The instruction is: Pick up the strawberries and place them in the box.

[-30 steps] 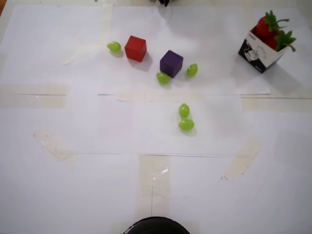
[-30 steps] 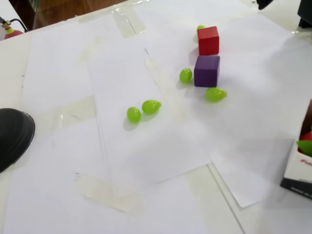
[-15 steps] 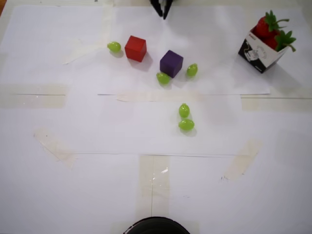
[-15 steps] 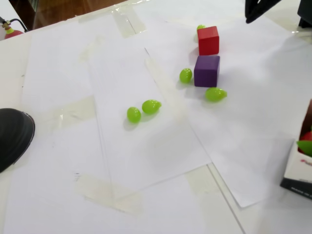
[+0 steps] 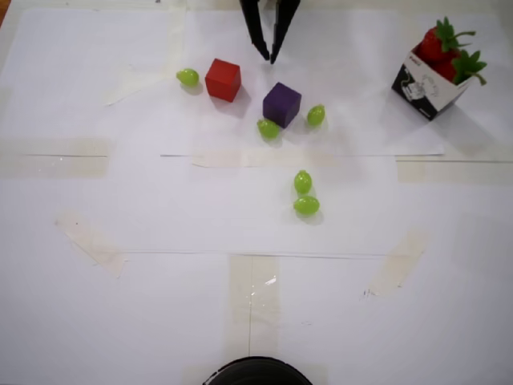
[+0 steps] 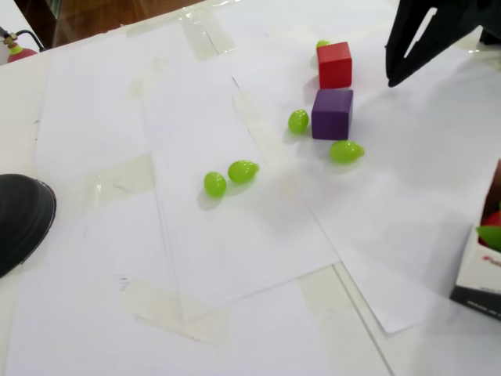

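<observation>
The box (image 5: 422,88), white with black printing, stands at the far right of the overhead view. Red strawberries (image 5: 437,46) with green leafy tops lie heaped inside it; I can tell two apart. In the fixed view the box (image 6: 477,282) is cut off by the right edge, with a bit of red strawberry (image 6: 493,218) and green leaf showing. No strawberry lies on the table. My black gripper (image 5: 269,58) hangs at the top centre, behind the red and purple cubes, well left of the box. Its fingertips nearly touch and hold nothing. It also shows in the fixed view (image 6: 390,70).
A red cube (image 5: 223,79) and a purple cube (image 5: 281,104) sit just below the gripper. Several green grapes lie around them, with two together (image 5: 304,195) at mid-table. A black round object (image 5: 256,373) sits at the near edge. White paper sheets are taped to the table.
</observation>
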